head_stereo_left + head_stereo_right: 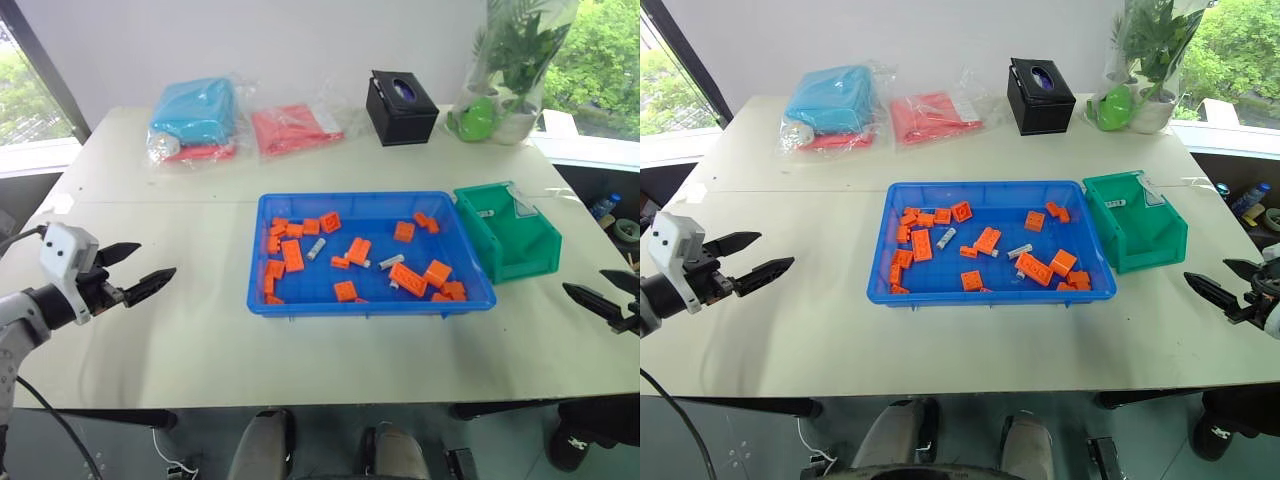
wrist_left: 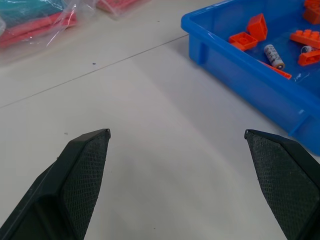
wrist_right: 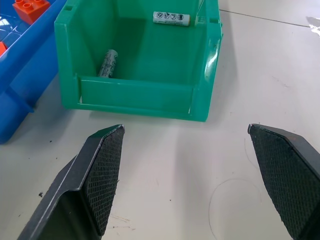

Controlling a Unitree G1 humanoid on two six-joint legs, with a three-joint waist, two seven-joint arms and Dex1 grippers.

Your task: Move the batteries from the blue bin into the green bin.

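L gripper: jaws apart, empty | R gripper: same | battery in green bin: label print, prob. unreadable

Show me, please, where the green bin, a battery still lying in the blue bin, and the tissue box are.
green bin (image 1: 528, 262), left eye view, on its outer side wall.
battery (image 1: 316, 250), left eye view, mid-body.
blue bin (image 1: 370, 301), left eye view, near rim.
tissue box (image 1: 400, 118), left eye view, front face.

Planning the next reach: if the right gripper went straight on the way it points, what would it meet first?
Probably the green bin: the right gripper, jaws open, points at its low front wall across bare table. Depth is unclear.
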